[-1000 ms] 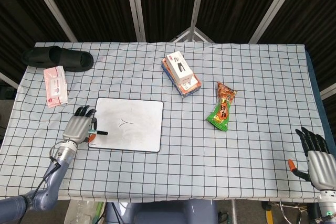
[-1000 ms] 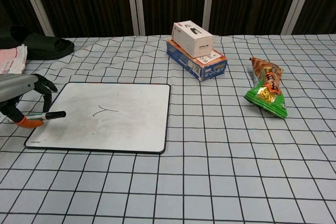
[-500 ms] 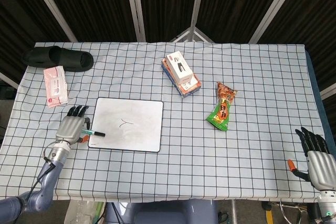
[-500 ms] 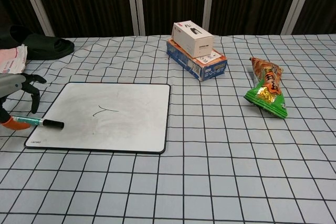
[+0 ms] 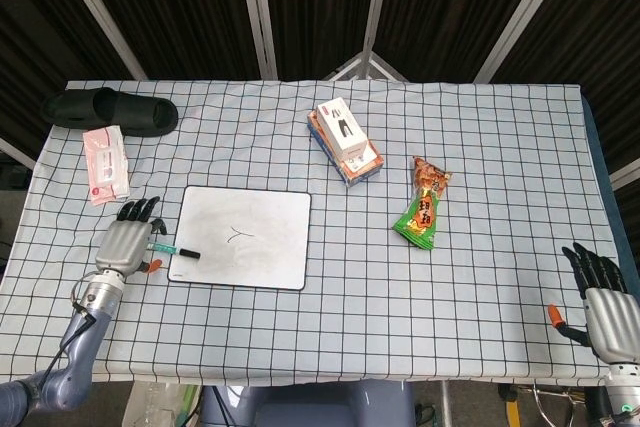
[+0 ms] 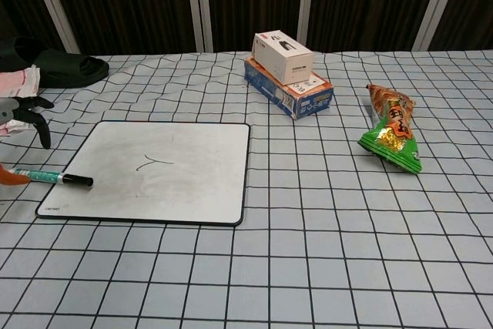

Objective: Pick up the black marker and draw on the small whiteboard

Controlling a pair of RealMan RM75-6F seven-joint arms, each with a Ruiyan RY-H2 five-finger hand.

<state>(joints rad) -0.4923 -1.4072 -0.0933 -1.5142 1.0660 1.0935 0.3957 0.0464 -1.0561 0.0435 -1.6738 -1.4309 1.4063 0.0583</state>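
At the lower left of the head view, the left hand (image 5: 124, 243) is moving away with fingers opening, from the black marker (image 5: 173, 249), whose tip is overlapping the small whiteboard's (image 5: 240, 237) left edge. I cannot tell whether the thumb is touching it. The right hand (image 5: 603, 297), showing only in the head view, is sitting fingers apart, holding nothing. The chest view shows the left fingertips (image 6: 31, 105) well above the marker.

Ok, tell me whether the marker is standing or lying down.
Lying down: the marker rests flat, its tip over the whiteboard's left edge.
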